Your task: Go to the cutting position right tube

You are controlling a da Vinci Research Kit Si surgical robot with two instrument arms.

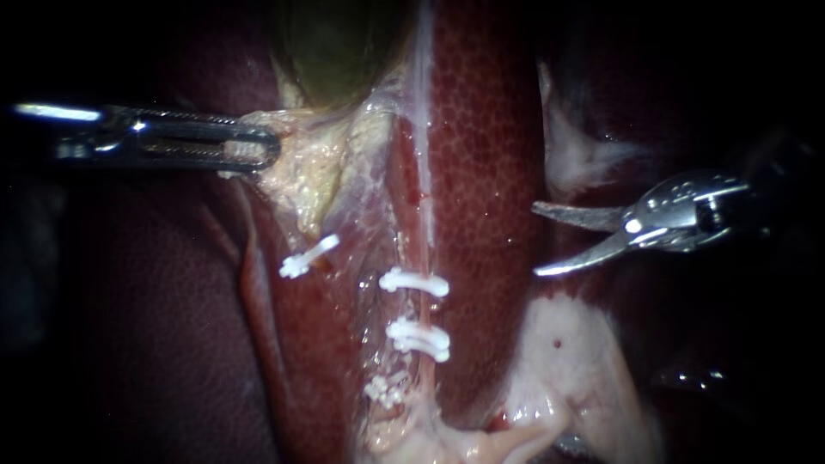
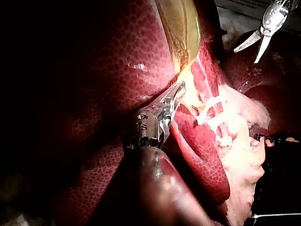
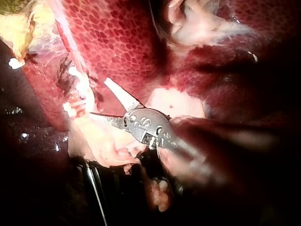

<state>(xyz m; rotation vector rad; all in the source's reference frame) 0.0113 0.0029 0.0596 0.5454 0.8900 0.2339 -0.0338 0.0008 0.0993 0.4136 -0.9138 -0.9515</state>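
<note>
Right tool (image 1: 537, 240): curved silver blades agape, empty, well off thin pink right tube (image 1: 424, 308); approach step; next, straddle it between white clips (image 1: 415, 283). Left tool (image 1: 268, 148): clamped on yellowish tissue (image 1: 305, 172).

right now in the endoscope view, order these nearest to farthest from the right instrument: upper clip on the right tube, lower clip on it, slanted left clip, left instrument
From the right instrument:
1. upper clip, on the right tube
2. lower clip, just below it
3. slanted clip, farther left
4. left instrument, far upper left, shut on pale tissue
</note>
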